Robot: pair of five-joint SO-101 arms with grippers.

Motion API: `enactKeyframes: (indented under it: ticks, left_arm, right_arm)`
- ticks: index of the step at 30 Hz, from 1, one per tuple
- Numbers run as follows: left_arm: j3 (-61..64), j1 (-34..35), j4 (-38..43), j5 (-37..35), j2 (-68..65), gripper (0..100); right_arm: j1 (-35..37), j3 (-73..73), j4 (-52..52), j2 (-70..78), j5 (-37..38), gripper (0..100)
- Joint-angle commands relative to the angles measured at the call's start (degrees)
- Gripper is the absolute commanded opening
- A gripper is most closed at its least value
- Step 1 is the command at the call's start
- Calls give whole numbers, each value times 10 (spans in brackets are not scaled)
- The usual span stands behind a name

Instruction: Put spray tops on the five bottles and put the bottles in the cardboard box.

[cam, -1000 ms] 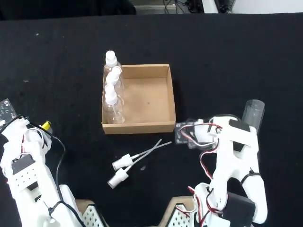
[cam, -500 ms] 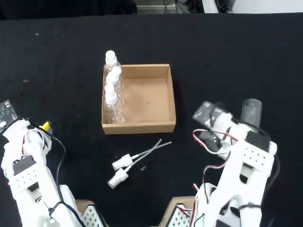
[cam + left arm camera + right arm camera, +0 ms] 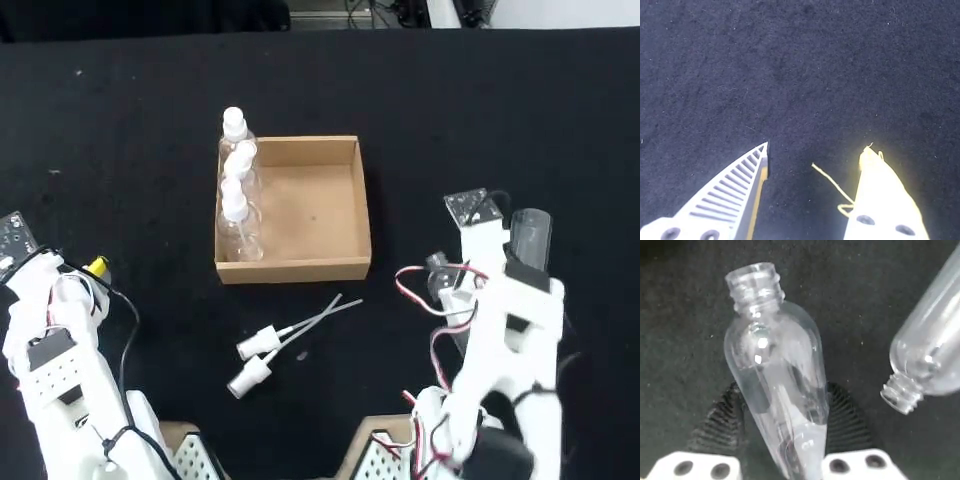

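My right gripper [image 3: 784, 390] is shut on a clear uncapped bottle [image 3: 775, 355], its black pads pressed against both sides of the bottle's body. A second uncapped bottle [image 3: 930, 350] is close beside it; in the high view this second bottle [image 3: 529, 238] stands right of the right arm [image 3: 505, 320]. Three bottles [image 3: 238, 190] with white spray tops stand along the left wall of the cardboard box [image 3: 340, 268]. Two loose spray tops [image 3: 258, 345] [image 3: 249, 378] lie in front of the box. My left gripper [image 3: 815, 152] is open over bare black cloth, far left of the box.
Black cloth [image 3: 150, 120] covers the whole table. The left arm [image 3: 50, 340] stands at the near left edge with a yellow part [image 3: 97, 265] on it. Most of the box floor [image 3: 310, 210] is bare.
The right arm's wrist has swung away from the box's front right corner, rightward toward the standing bottle, holding its bottle. The left arm has kept still.
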State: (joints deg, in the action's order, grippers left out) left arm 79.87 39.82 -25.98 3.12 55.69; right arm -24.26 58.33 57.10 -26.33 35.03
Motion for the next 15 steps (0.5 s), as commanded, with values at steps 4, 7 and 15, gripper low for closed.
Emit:
enactKeyframes:
  ticks: [4,7,15]
  left_arm:
    - [-7,-7,10,-3,4,209]
    - [-7,-7,10,-3,4,209]
    - [-7,-7,10,-3,4,209]
  right_arm:
    - [9,-37,-15,14,-13,244]
    - [11,-42,-15,3,-14,319]
    - [19,-85,-11,0,40,269]
